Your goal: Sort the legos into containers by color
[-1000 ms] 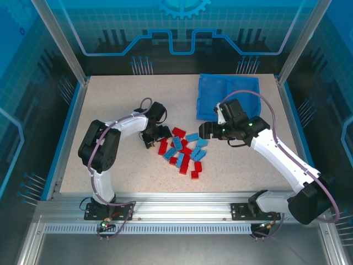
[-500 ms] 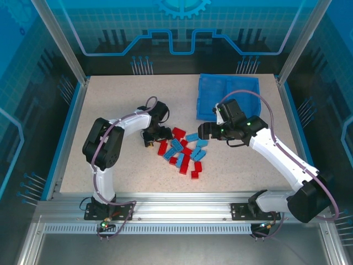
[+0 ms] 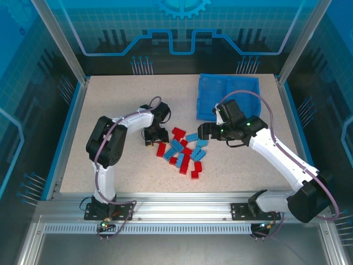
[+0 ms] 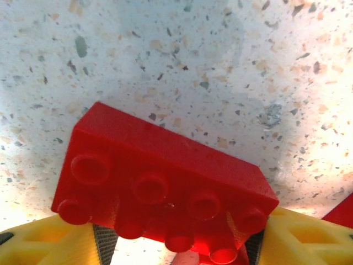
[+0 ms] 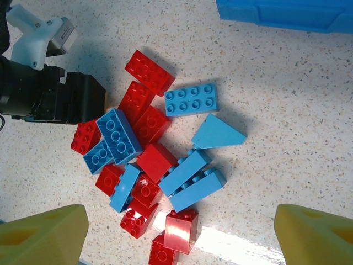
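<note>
Nearest me, the left arm's elbow has swung inward and a little farther from its base over the last second, while its wrist has stayed almost where it was, at the left edge of the pile. The left gripper (image 3: pixel 153 136) sits low over the surface (image 3: pixel 110 99). In its own wrist view the two yellow fingers press the ends of a red brick (image 4: pixel 165 182), studs facing the camera, so it is closed on that brick. I cannot tell whether the brick has left the surface yet. To me the arm's shift looks like the grip settling before a lift.

Just beyond and to the right lie the legos (image 3: pixel 182 152), red and light blue bricks jumbled together, several touching or overlapping, all still unsorted.

On the far right side of the pile the right gripper (image 3: pixel 205 131) hovers spread wide, its fingers at the two lower corners of its wrist view with nothing between them. That arm has hardly moved.

Farthest back, well apart from the pile, stands the bin (image 3: pixel 242 91) with its two compartments side by side. I see no brick in it, though light blue on blue would be hard to pick out. I judge the sorting is barely begun, and the red brick's way to the bin runs close past the right arm.
</note>
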Controlling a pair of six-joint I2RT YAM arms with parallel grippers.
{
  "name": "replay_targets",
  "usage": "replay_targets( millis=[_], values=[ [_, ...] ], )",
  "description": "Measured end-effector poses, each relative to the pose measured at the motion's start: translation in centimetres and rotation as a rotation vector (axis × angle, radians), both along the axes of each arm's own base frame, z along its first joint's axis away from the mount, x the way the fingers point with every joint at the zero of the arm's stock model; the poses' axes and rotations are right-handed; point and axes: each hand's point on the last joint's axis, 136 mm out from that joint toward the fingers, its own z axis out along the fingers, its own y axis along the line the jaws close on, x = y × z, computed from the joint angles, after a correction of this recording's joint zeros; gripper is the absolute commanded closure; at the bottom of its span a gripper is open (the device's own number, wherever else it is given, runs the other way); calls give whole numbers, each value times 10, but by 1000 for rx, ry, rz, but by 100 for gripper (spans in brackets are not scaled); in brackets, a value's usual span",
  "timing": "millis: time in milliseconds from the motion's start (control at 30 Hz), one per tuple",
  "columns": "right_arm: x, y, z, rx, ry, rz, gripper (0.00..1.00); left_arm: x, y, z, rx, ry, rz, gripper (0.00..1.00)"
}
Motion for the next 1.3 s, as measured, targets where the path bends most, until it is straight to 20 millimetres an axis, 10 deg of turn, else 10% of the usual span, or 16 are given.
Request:
replay_targets(
  millis=[200,433,800,1300],
  values=[
    [-1,1,0,-1,1,0,11,2,1,2,4,-12,-22,41],
    [-2,0,2,1,-3,1,11,34,0,11,35,-168,-62,1],
    [-3,-1,1,-5,1,0,11,62,-1,29,72,-247,-146,12],
    [-5,-3,4,-13,-12,-4,11,36,9,2,54,-123,217,34]
  ],
)
